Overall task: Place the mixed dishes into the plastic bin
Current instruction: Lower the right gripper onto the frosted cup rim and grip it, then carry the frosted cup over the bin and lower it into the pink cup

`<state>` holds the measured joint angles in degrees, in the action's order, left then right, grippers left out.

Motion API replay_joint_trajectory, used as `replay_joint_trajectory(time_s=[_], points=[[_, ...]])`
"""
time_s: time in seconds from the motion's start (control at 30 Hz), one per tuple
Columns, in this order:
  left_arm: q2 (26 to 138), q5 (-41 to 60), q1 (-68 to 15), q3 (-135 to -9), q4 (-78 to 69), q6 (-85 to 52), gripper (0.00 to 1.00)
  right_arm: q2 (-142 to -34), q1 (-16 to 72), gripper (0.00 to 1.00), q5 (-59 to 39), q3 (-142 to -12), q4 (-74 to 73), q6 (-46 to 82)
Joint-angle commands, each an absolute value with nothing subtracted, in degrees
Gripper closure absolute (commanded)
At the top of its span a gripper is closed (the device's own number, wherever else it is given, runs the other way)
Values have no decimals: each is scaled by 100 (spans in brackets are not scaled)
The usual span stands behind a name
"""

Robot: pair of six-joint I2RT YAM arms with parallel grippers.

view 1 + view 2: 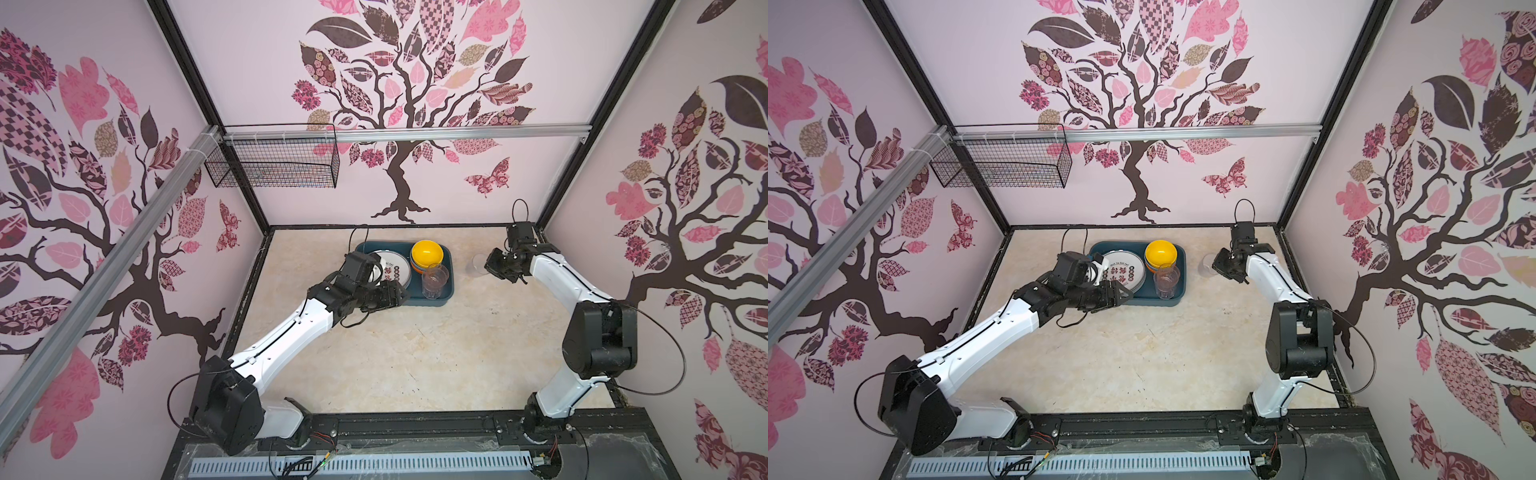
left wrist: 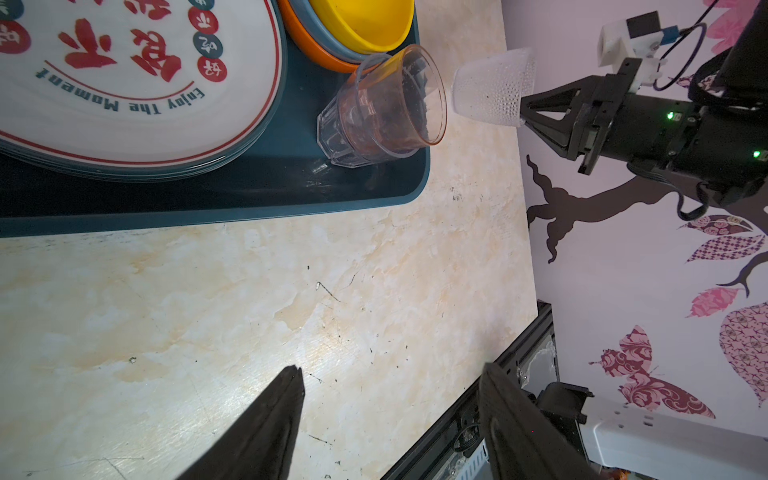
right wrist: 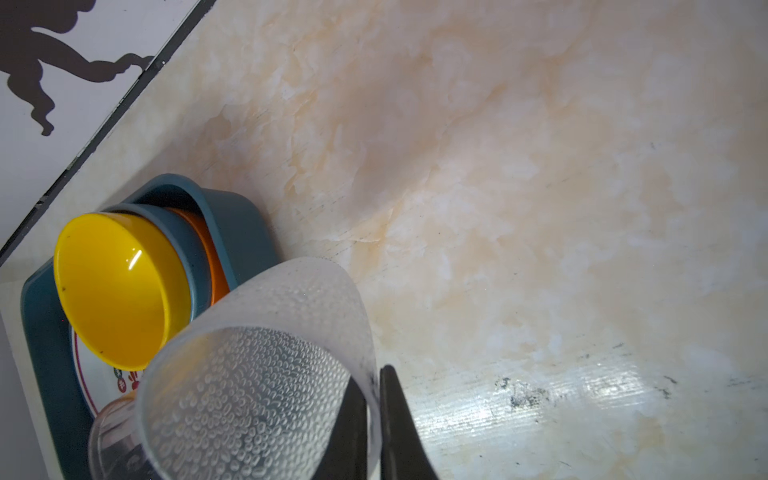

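The clear cup [image 1: 478,264] is just right of the bin [image 1: 432,304], pinched at its rim by the right gripper [image 1: 489,266] — jaws pressed together on the cup wall, one finger inside and one outside. Plates [image 1: 397,270], stacked bowls [image 1: 427,251] and a pinkish cup [image 1: 434,282] are in the bin. The left gripper [image 1: 402,293] hovers at the bin's near edge — jaws spread, holding nothing.
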<state>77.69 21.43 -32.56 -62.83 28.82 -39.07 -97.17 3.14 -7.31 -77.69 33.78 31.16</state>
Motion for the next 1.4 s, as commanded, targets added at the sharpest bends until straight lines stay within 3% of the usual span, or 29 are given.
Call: replay_joint_trajectory(time_s=[0.0,0.6,1.37], points=[[7549,2082,-3175,-6088,2865,-3902,30,-9351,466,98,-804,-7929,3754,2939],[6633,2117,-2586,-5625,3312,-3846,30,-9035,1168,98,-883,-8475,4385,2752],[6363,1960,-2496,-5415,3452,-3793,30,-9961,1852,98,-776,-9551,4844,2523]])
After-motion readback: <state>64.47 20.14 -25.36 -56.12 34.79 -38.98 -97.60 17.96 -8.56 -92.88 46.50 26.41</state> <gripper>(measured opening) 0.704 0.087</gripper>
